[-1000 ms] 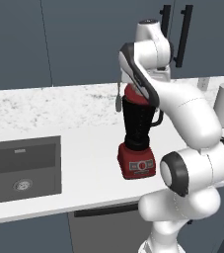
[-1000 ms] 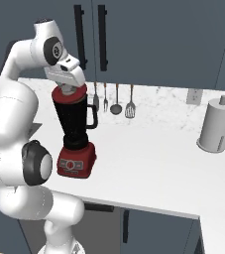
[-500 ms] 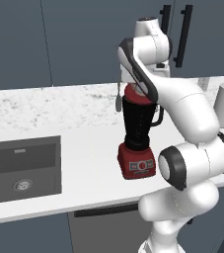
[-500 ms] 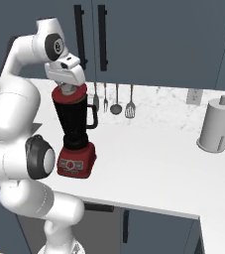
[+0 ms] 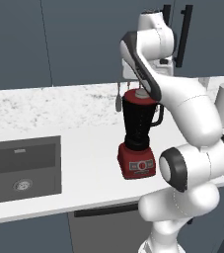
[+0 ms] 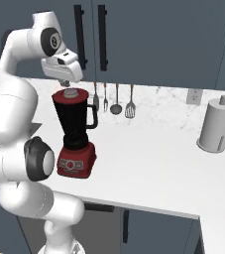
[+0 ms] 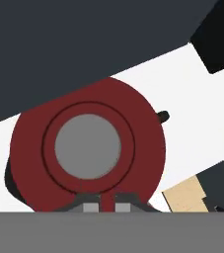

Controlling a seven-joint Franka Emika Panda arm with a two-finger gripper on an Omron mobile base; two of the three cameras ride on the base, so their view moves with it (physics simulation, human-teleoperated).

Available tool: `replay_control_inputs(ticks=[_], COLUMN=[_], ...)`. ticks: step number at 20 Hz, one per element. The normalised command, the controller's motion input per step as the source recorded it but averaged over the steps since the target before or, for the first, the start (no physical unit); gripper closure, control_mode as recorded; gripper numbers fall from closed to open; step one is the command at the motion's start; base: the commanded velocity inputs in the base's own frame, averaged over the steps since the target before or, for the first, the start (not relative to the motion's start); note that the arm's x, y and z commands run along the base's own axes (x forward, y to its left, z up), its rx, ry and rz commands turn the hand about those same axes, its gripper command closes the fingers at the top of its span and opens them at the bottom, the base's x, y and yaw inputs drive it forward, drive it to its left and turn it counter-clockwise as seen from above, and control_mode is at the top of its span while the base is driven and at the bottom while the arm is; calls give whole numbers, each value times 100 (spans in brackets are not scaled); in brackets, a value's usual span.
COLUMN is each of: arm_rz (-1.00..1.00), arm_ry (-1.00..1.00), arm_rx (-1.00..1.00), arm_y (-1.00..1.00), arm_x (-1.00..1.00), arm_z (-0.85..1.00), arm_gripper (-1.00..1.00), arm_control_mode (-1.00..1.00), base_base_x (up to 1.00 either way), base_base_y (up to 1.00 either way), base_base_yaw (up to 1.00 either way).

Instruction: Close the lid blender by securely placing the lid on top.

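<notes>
So the lid (image 6: 70, 94) is sitting right on top of the blender (image 6: 76, 134), flat on the jar's rim as far as I can see; red disc, grey knob in the middle, and in the hand view it looks dead centred over the jar (image 7: 88, 148). The blender itself stands upright on the white speckled counter (image 6: 153, 158), dark jar with its handle on the side, on the boxy red base with the button panel facing the front edge. The gripper (image 6: 64, 83) hangs just above the lid, pointing straight down at the knob; from the base views I honestly can't tell whether it's touching the knob or a hair above it. In the hand view the two finger tips (image 7: 90, 206) sit apart at the bottom, just over the lid's edge, so the hand looks open with the red lid showing between the tips. Behind the blender some utensils (image 6: 116, 99) hang on the wall; a paper-towel roll (image 6: 216, 124) stands well off to the right; the sink (image 5: 22, 165) is off to the left.
</notes>
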Motion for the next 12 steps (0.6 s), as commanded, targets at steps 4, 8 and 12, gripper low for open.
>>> replay_control_inputs(ticks=[4,8,12], arm_rz=[0,0,0], arm_ry=[-1,0,-1], arm_rx=[4,4,1], arm_y=[0,0,0], arm_x=[-21,-20,-22], arm_z=[46,37,10], arm_gripper=[100,100,100], arm_control_mode=[-100,-100,-100], base_base_x=[0,0,0], base_base_y=[0,0,0], base_base_yaw=[0,0,0])
